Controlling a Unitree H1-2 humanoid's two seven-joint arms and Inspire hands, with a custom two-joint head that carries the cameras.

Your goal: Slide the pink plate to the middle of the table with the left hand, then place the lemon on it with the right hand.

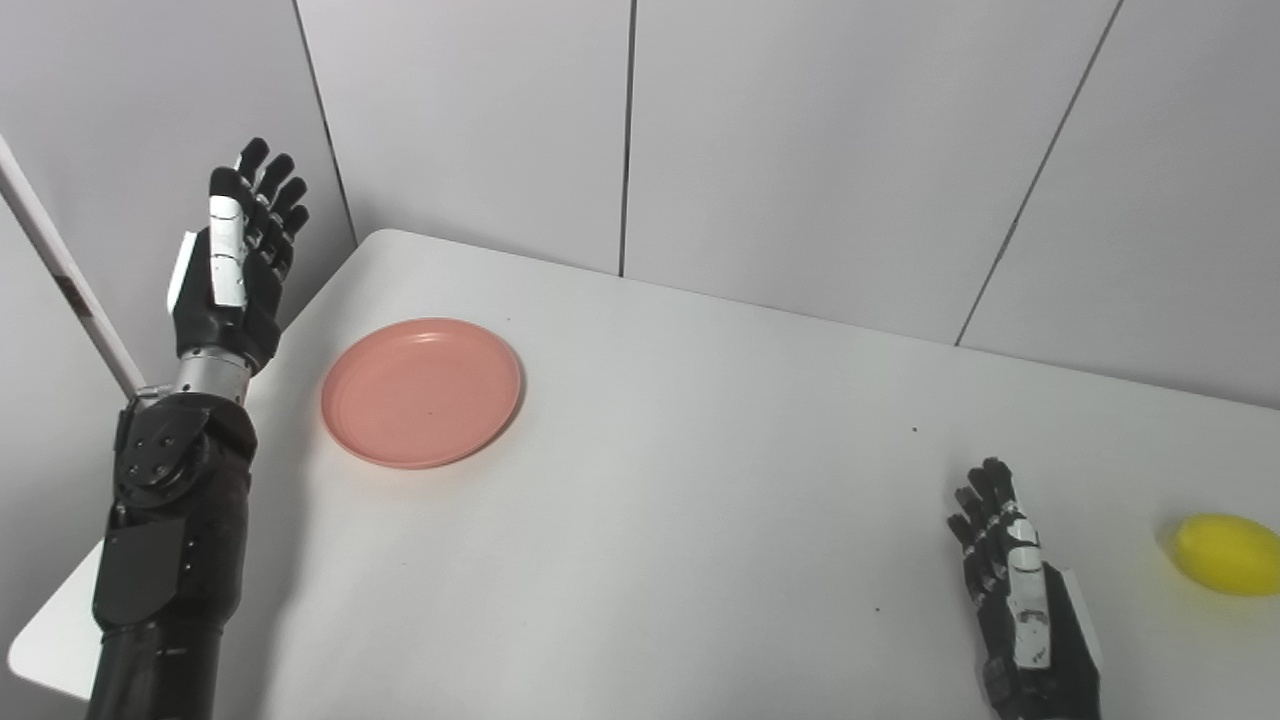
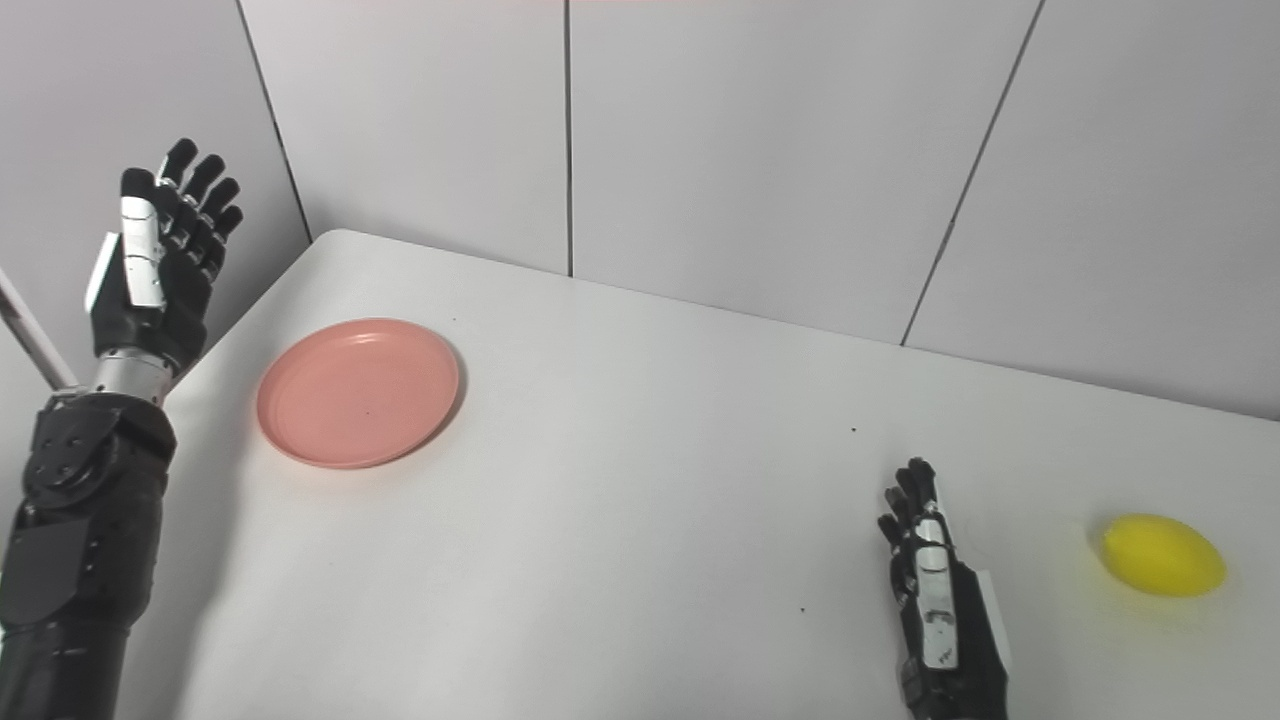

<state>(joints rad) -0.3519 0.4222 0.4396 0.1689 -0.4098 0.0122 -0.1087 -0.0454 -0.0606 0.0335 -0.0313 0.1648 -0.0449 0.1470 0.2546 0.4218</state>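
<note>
Pink plate [image 1: 421, 392] is lying flat on the white table [image 1: 700, 520], near the left edge and toward the far left corner, well apart from the table's middle. Lemon [image 2: 1164, 555] is resting near the right edge, toward the near side, and nothing is touching it.

Left hand [image 1: 237, 260] is hovering raised beyond the table's left edge, fingers extended and slightly spread, grasping nothing and clear of the plate. Right hand [image 2: 938, 600] is waiting low over the table near the near edge, just left of the lemon, fingers extended and empty; whether the palm is resting on the surface or hanging just above it is not clear from these views.

Judged from this layout, the first step, sliding the plate, is not yet under way. The next move is calling for the left hand to descend to the plate's outer rim, on the side facing the left edge, make flat contact, and push toward the middle without tipping the shallow rim. The lemon placement is pending that.
</note>
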